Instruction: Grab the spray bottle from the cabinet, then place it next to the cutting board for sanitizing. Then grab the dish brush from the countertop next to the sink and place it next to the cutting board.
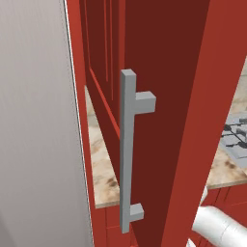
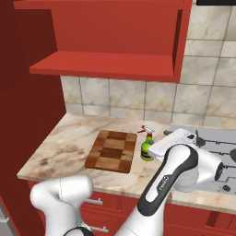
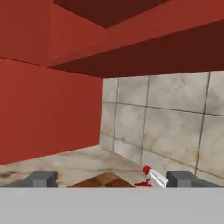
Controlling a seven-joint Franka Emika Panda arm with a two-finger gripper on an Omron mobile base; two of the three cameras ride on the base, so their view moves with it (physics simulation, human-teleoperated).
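A green spray bottle (image 2: pixel 146 146) with a red and white trigger head stands upright on the countertop (image 2: pixel 64 147), just right of the cutting board (image 2: pixel 112 150). My arm's white hand (image 2: pixel 171 140) hovers close to the bottle's right side. In the hand view my gripper (image 3: pixel 112 178) is open with its tips far apart. The spray bottle head (image 3: pixel 153 176) shows low between them, near the right tip, to the right of a corner of the cutting board (image 3: pixel 103 180). The cabinet (image 2: pixel 115 41) hangs open above. The dish brush and the sink are out of view.
The open cabinet door (image 1: pixel 159 120) with its grey bar handle (image 1: pixel 127 149) stands close in front of the left base camera. A grey cooktop (image 2: pixel 216 138) lies right of the bottle. A tiled wall (image 2: pixel 138 99) backs the counter, and a red side panel (image 2: pixel 23 101) bounds its left.
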